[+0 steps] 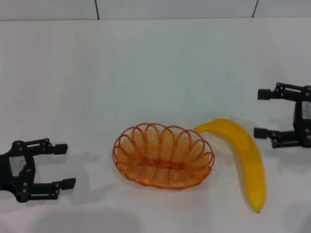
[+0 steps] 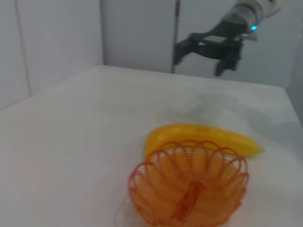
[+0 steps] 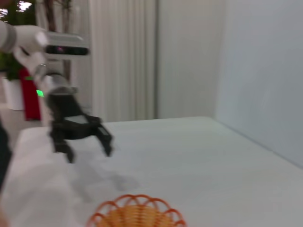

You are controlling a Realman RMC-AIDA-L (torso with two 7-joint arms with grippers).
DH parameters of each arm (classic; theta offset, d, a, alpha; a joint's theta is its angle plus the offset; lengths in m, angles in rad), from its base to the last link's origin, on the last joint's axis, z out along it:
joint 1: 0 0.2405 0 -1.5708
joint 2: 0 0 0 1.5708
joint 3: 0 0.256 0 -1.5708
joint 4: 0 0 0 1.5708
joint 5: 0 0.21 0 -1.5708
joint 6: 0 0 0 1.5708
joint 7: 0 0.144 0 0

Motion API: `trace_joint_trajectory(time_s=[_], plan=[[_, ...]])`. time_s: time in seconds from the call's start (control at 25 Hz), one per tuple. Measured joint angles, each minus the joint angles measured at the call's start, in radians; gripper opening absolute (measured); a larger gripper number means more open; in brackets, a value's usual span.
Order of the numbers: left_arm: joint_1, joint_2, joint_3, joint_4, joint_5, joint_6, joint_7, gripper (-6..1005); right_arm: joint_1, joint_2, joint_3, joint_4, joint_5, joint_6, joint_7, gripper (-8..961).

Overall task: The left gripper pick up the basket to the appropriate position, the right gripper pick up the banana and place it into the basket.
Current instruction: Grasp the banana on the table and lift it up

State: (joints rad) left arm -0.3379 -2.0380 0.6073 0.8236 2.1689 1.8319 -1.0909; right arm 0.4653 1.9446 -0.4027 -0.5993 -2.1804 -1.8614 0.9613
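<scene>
At the left edge of the white table [image 1: 155,73], the left gripper [image 1: 62,165] hangs low with its two black fingers spread wide apart and nothing between them. It points toward the basket but stands well apart from it. The right wrist view shows the same claw above the tabletop, fingers splayed, with its shadow on the surface below.

In the middle sits the orange wire basket [image 1: 164,155], a shallow oval with a scalloped rim, resting flat on the table and holding nothing. Its far rim also shows at the bottom of the right wrist view.

Just to the right of the basket lies the yellow banana [image 1: 245,158], flat on the table, curving from its stem end close beside the basket's rim down to a small dark tip nearer the robot. In the left wrist view it lies just behind the basket.

At the right edge, the right gripper [image 1: 265,112] hovers near the banana's upper half, fingers released and wide, grasping nothing.
</scene>
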Motion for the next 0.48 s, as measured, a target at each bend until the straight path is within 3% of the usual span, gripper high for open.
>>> trace_joint_trajectory(time_s=[0.16,0.28,0.36,0.48], plan=[[0.0,0.0,-0.018,-0.005,0.0,-0.008,0.002,815,-0.007,0.004,-0.004,-0.12,-0.009,-0.129,0.091,883],[-0.002,-0.001,-0.019,-0.008,0.0,-0.014,0.002,815,-0.008,0.03,-0.032,-0.286,-0.015,-0.178,0.225,883],[-0.006,-0.001,-0.019,-0.012,0.0,-0.016,0.001,815,-0.004,0.058,-0.096,-0.436,-0.062,-0.148,0.379,883],[-0.022,-0.001,-0.019,-0.034,-0.003,-0.017,0.002,815,-0.001,0.078,-0.186,-0.568,-0.144,-0.108,0.539,883]])
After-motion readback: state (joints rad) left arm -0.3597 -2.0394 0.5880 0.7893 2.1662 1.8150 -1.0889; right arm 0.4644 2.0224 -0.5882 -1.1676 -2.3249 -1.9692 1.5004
